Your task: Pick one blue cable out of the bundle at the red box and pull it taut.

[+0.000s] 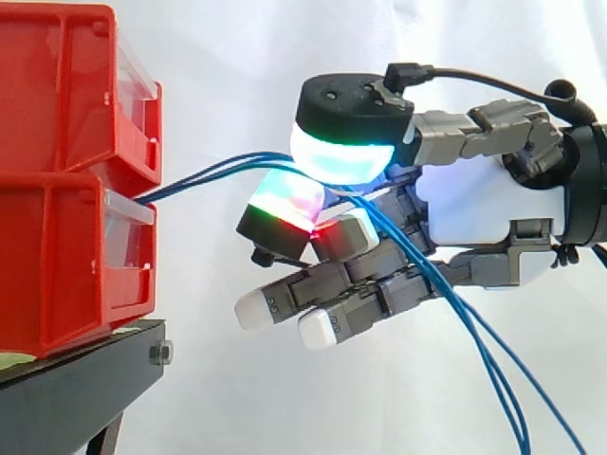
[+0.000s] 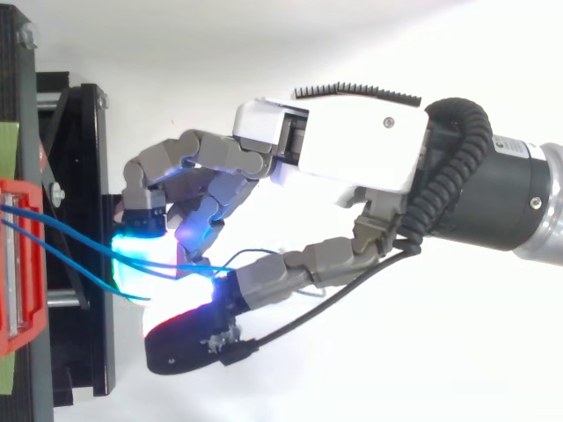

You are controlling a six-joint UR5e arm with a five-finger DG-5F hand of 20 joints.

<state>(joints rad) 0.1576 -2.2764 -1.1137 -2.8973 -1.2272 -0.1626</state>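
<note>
I'm seeing red bins, black stand, blue cables, white curtain; hand is grey and white, pads glowing cyan, green, red.

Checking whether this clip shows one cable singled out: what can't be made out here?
1. How many blue cables the hand pinches: in the side view the glowing fingertips cover the contact, and in the top view their glow washes it out.
2. Where the cables end: side view, cut off by the bottom edge.
3. Where they begin inside the red bins: side view, hidden behind the bin fronts.
</note>
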